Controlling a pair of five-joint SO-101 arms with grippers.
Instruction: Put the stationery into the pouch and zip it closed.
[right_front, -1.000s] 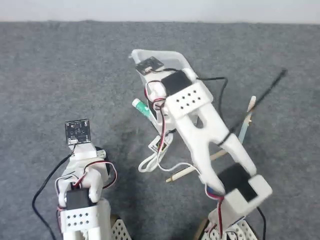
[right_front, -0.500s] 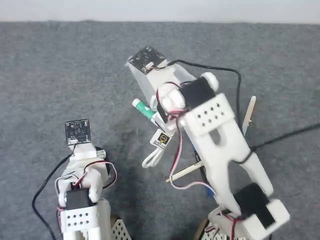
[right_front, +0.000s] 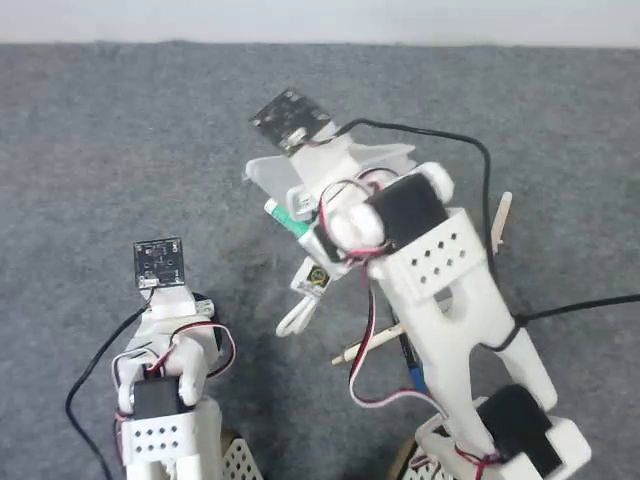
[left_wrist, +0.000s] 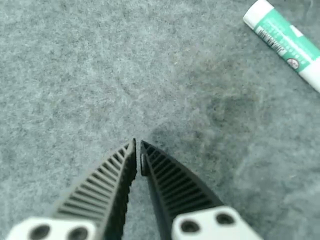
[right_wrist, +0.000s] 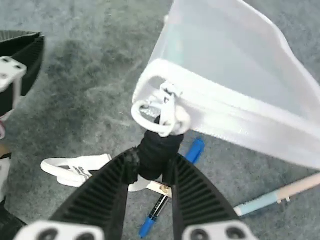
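Note:
My right gripper (right_wrist: 152, 157) is shut on a black tab at the zipper end of the white translucent pouch (right_wrist: 225, 75), beside its white pull ring (right_wrist: 160, 112). The pouch (right_front: 385, 158) hangs tilted above the carpet under the right arm (right_front: 440, 270). Beneath it lie a blue pen (right_wrist: 170, 195), a pale pencil (right_wrist: 280, 195) and a white strap with a tag (right_wrist: 75, 167). A green-and-white glue stick (right_front: 285, 217) lies in front of the pouch. My left gripper (left_wrist: 138, 146) is shut and holds nothing, low over bare carpet, with the glue stick (left_wrist: 282, 42) well off from it.
Grey carpet covers the table up to a white wall at the back. A wooden pencil (right_front: 370, 343) and the blue pen (right_front: 410, 365) lie under the right arm, and a pale pen (right_front: 497, 225) lies to its right. The left arm (right_front: 165, 340) sits folded at the front left.
The right arm has risen, lifting and turning the pouch by its zipper end. Its black cable has shifted. The left arm has stayed still.

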